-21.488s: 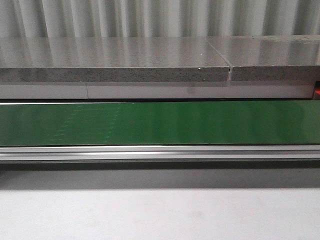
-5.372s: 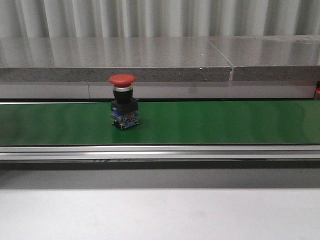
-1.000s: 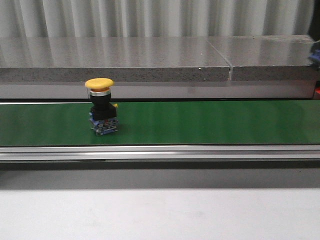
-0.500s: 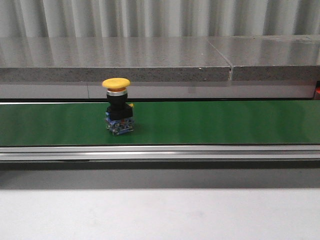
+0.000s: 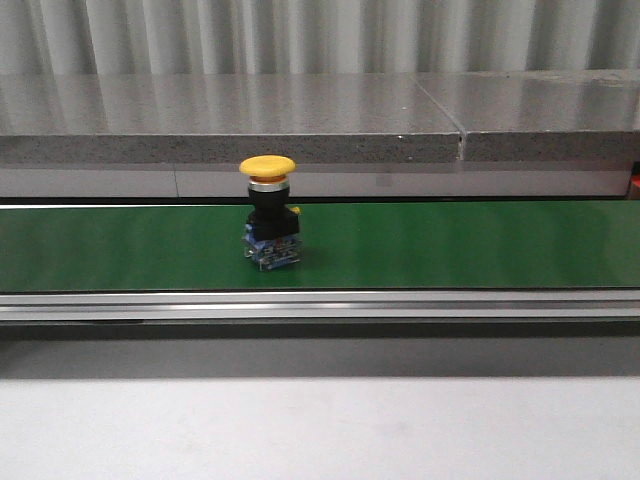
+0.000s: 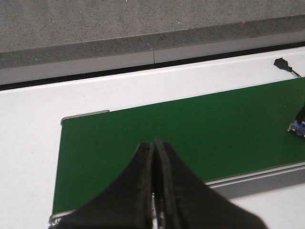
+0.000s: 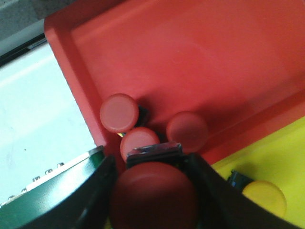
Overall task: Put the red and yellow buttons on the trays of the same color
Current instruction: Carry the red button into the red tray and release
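Red button (image 7: pixel 153 193) sits clamped in the right tool (image 7: pixel 152 191).

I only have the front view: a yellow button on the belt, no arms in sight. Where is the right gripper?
Observer: The right gripper is over the red tray, shut on a red button.
Operator: Anything already in that tray?
Observer: Three more buttons, close together near its corner.
Operator: And the left gripper?
Observer: The left gripper is shut and empty, above the belt near its end.
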